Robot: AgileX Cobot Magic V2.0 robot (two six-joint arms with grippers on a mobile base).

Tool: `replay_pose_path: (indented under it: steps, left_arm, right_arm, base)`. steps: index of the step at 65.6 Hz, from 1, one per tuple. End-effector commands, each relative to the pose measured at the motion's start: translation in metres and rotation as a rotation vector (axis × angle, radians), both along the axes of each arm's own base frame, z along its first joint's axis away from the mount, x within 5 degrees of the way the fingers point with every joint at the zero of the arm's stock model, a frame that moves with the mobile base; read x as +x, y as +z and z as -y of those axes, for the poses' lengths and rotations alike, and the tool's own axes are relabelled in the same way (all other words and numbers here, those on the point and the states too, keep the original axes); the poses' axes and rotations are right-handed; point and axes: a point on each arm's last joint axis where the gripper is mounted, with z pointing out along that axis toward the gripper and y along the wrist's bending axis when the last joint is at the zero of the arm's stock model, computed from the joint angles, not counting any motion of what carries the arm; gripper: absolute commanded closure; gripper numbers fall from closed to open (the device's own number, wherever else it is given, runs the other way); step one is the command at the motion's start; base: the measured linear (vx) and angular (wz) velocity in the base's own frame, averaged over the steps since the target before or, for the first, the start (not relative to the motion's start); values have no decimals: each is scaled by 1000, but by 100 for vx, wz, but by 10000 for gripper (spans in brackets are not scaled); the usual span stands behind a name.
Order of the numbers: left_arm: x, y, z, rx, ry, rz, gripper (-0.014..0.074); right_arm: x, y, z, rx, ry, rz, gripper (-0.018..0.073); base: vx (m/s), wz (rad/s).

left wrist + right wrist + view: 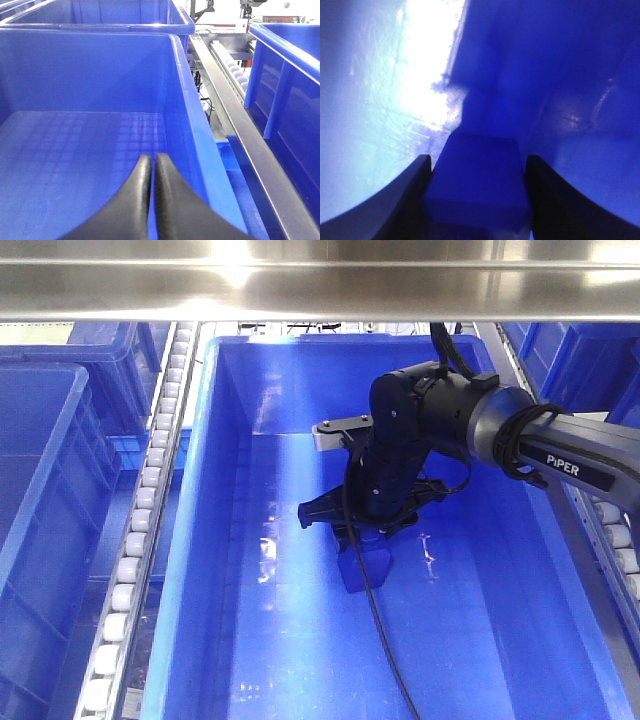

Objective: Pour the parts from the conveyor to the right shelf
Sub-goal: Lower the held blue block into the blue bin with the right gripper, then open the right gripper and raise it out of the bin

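So my right fingers (362,540) are down inside the large deep blue plastic bin (240,490) on the steel-framed roller shelf (140,540), spread about as wide as the small glossy blue plastic block (477,185) sitting between them. It looks clamped on both sides in the right wrist view. The block's a plain boxy thing, same blue as the bin, so its edges nearly vanish against the floor; it sits low near the bin bottom, roughly mid-bin. Loads of open floor around it, with the walls well apart on every side. A lane of small white rollers (135,540) runs just left of the bin's rim. My left fingers (152,172) are pressed together with nothing in them, hovering over another blue bin (100,75) near its right wall.
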Motion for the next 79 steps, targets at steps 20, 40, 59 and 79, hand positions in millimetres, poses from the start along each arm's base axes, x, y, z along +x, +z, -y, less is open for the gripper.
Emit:
replay_pose_path:
  steps: [20,40,59,79]
  left_arm:
    - [-1,14,0,-13,-2,99,603]
    - [-1,14,0,-13,-2,99,603]
    - [-1,14,0,-13,-2,99,603]
    - [-1,14,0,-13,-2,99,603]
  right_arm:
    - [2,35,1,66,-10,122,-55]
    - [-20,73,15,190,-26,376,-66]
    - [-78,96,49,309,-39,632,256]
    - [-133,114,87,369,-19,894,568]
  base:
    - [0,0]
    - [0,0]
    - [0,0]
    - [0,0]
